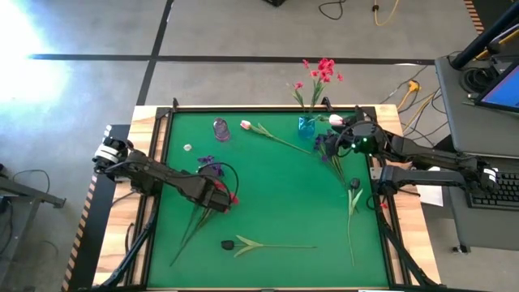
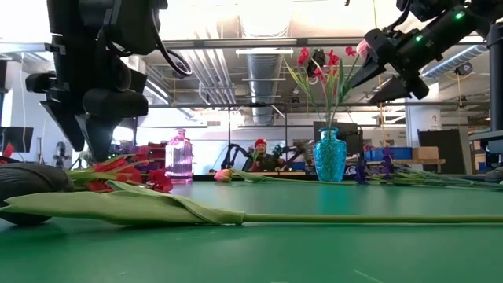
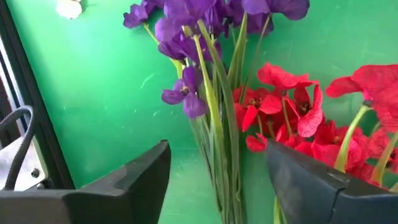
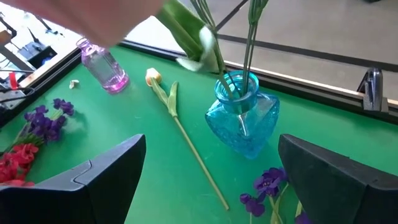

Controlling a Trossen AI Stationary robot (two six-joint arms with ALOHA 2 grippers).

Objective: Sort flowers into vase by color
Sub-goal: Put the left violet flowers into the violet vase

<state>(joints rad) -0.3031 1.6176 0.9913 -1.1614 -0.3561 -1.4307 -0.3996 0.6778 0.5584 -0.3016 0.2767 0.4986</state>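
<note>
Left wrist view: purple sprays (image 3: 186,37) and red sprays (image 3: 298,118) lie side by side on the green counter (image 3: 99,106), stems between the parted fingers of the left pincer (image 3: 217,186), none gripped. Right pincer (image 4: 211,180) gapes wide, empty, above the blue vase (image 4: 245,121) holding red flowers; a pale tulip (image 4: 153,77) lies near the pink bottle (image 4: 102,65).

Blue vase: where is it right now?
In the high view the blue vase stands near the table's far edge, right of centre, holding red flowers, beside the right gripper; a pink tulip lies to its left.
</note>
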